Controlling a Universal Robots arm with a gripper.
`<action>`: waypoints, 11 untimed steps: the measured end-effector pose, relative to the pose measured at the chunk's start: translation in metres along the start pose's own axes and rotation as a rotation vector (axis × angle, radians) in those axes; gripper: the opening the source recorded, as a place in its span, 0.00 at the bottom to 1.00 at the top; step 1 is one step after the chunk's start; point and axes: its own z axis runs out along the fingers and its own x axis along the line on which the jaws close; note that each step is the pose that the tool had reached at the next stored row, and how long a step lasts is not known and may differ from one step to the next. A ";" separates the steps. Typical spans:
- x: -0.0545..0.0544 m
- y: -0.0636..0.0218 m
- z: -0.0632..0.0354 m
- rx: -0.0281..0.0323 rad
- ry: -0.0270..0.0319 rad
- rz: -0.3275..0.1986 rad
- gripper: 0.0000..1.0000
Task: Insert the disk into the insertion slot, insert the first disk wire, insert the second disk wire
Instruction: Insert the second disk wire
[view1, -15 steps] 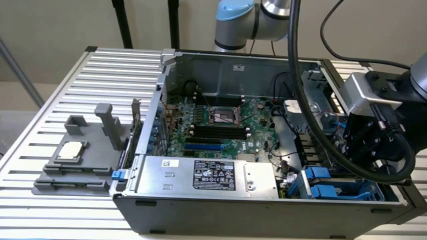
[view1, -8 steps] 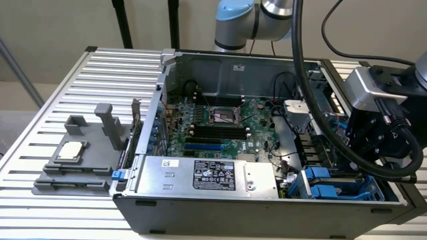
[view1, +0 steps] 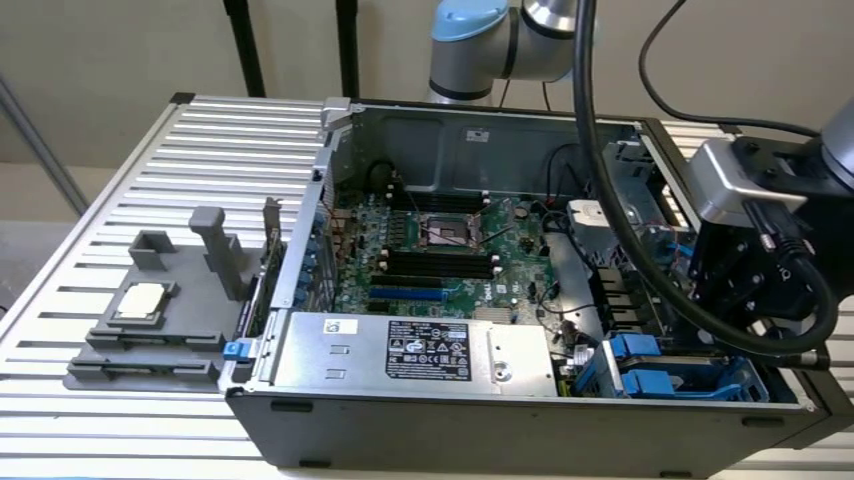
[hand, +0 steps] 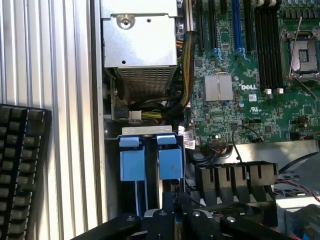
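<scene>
Now, near to far:
Gripper: black gripper (view1: 747, 290) hangs over the case's corner at the exterior view's right; its fingers are nearly together.
Insertion slot: metal bay with bright blue plastic rails and tabs (hand: 150, 160) lies just beside the gripper, in the open dark grey computer case (view1: 534, 420).
Disk: cannot tell where it is.
Power supply: grey metal box with black-and-white label (view1: 414, 350) sits beside the bay.
Motherboard: green circuit board (view1: 441, 250) lies beyond.
Fixture: grey plastic holder (view1: 154, 320) rests on the slatted table (view1: 120, 180).
</scene>
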 end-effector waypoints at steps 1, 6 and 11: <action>-0.001 0.0000 0.0003 0.0000 0.0005 0.000 0.16; -0.002 0.0000 0.0029 0.0001 0.0020 0.000 0.16; -0.003 0.0000 0.0045 0.0002 0.0034 0.000 0.16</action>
